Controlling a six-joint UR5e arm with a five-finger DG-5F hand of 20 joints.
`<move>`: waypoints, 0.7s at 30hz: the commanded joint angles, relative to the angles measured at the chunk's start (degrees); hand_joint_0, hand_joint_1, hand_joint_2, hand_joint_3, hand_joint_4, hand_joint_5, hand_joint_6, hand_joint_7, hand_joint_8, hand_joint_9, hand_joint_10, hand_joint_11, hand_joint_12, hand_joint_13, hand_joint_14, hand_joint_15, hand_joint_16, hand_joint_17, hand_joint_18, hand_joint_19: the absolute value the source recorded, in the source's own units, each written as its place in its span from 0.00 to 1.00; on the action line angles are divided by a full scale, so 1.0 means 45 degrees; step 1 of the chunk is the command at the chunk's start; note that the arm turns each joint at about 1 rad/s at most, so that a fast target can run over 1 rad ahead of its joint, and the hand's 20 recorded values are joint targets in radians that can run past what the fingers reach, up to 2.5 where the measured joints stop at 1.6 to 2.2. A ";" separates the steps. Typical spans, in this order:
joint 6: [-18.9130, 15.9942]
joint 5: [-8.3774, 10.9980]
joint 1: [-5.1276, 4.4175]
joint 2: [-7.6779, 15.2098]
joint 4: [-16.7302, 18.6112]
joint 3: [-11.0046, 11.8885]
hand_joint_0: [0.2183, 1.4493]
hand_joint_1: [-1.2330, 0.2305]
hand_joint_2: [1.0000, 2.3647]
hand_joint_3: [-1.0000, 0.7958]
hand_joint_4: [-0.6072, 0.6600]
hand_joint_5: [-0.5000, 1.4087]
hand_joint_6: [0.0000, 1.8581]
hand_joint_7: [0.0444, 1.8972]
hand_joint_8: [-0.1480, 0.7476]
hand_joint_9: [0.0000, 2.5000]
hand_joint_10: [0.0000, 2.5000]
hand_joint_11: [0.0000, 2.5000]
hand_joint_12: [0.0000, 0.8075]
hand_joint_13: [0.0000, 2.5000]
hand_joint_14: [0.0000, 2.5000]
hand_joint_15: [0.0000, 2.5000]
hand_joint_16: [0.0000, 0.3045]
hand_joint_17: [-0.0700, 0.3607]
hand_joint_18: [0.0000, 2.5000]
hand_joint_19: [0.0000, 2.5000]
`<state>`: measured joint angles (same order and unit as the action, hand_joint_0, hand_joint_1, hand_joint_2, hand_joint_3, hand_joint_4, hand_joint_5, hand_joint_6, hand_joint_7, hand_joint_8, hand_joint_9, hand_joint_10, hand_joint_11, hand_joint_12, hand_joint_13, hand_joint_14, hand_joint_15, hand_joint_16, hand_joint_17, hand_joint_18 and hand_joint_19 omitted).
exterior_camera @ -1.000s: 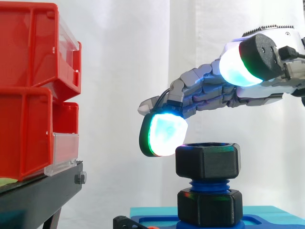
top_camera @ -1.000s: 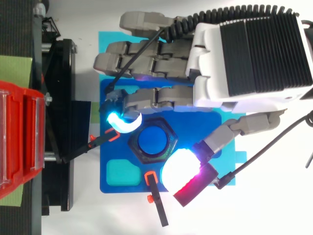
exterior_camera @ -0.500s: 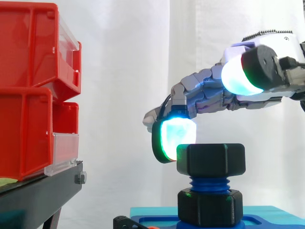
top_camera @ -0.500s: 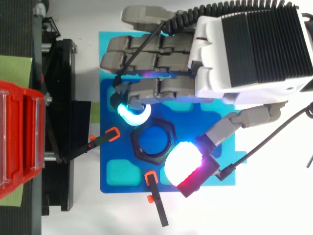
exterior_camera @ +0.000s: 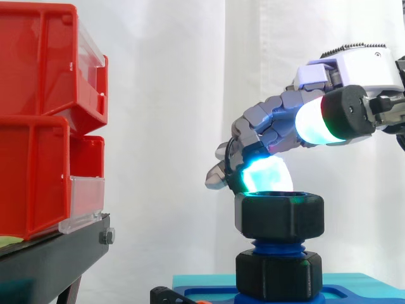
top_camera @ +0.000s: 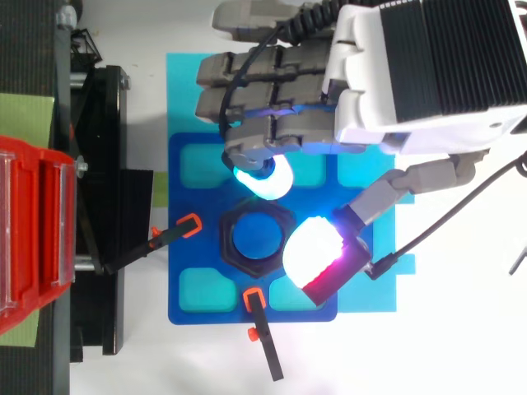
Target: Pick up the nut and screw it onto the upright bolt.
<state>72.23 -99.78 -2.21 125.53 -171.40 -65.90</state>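
While hand (top_camera: 412, 74) nr nut (exterior_camera: 279, 216), red bins (exterior_camera: 38, 120) well apart.

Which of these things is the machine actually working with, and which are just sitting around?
In use: robot hand, black hexagonal nut, upright blue threaded bolt, blue base plate holding it.
Just there: red plastic bins, black stand, white curtain, orange-tipped black clamps.

You see the hand (top_camera: 420, 74) slide away from the red bins (exterior_camera: 38, 114), toward the top edge in the top view. The cyan tip of its fingers (top_camera: 263, 177) leaves the bin side of the nut (exterior_camera: 278, 215) and now sits behind its top rim. The thumb pad (exterior_camera: 315, 123) comes lower, closer to the nut.
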 commanded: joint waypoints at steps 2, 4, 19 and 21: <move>0.0003 -0.0171 0.0102 -0.0004 0.0023 -0.0003 0.25 0.61 0.00 0.28 0.61 0.27 0.30 0.65 0.47 0.30 0.00 0.00 0.34 0.20 0.00 0.00 0.09 0.31 0.07 0.00; 0.0003 -0.0230 0.0141 -0.0004 0.0023 -0.0003 0.25 0.61 0.00 0.28 0.60 0.27 0.31 0.64 0.46 0.33 0.00 0.00 0.33 0.21 0.00 0.00 0.09 0.30 0.09 0.00; 0.0139 -0.0718 0.0336 -0.0004 -0.0680 0.1266 0.23 0.65 0.00 0.28 0.70 0.22 0.27 0.51 0.46 0.31 0.00 0.00 0.36 0.20 0.00 0.00 0.10 0.32 0.07 0.00; 0.0256 -0.0718 0.0336 -0.0004 -0.0993 0.1579 0.22 0.66 0.00 0.28 0.69 0.20 0.27 0.44 0.45 0.28 0.00 0.00 0.39 0.17 0.00 0.00 0.12 0.35 0.04 0.00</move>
<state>72.87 -102.90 -0.78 125.50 -174.34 -60.45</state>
